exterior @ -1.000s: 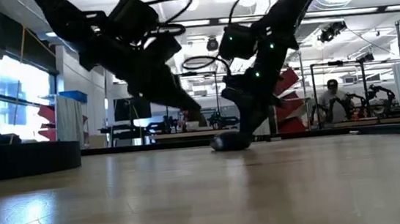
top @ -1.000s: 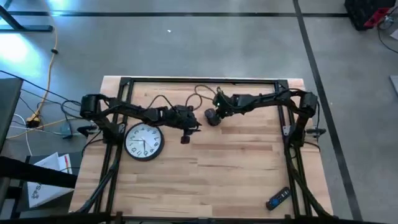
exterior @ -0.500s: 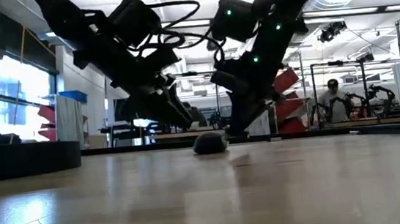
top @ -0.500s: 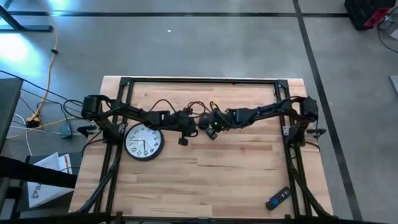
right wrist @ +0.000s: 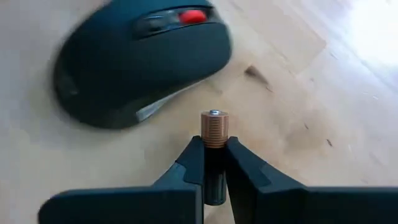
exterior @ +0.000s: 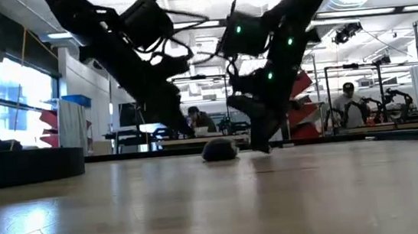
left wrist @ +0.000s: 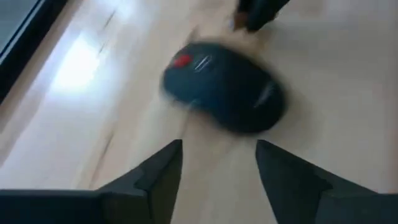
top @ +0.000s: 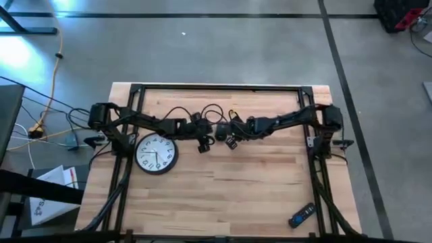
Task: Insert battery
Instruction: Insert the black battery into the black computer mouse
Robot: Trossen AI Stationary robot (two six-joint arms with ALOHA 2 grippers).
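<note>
- The small cylindrical battery with a copper-coloured end [right wrist: 214, 127] is clamped between the right gripper [right wrist: 214, 163]'s two dark fingers; its long axis runs along the fingers, and its capped terminal points forward out of the fingertips, toward the black computer mouse with a red scroll wheel [right wrist: 140, 59].
- That mouse lies flat on the pale wooden butcher-block table [top: 236, 189], just ahead of the battery's tip and not touching it; its wheel end is the end nearer the right gripper's fingertips.
- The left gripper [left wrist: 217, 155] faces the same mouse [left wrist: 224, 86] from the other side, its fingers spread apart with nothing between them, the mouse just beyond their tips.
- In the overhead view both grippers meet at the mouse [top: 221, 133] near the table's middle, toward its back edge.
- Compared with a second ago, the mouse sits farther toward the left arm's side, the right gripper [top: 233, 138] has followed it there, and the left gripper [top: 204, 140] has closed in on it; over the last half second the mouse has stayed put.
- Beside the left arm lies a round white wall clock with a black rim [top: 156, 153]; a blue-and-black remote-shaped device [top: 302, 215] rests near the front corner on the right arm's side.
- Around the table is a grey concrete floor [top: 223, 47]; the low view shows a workshop with people seated in the background [exterior: 348, 103].
</note>
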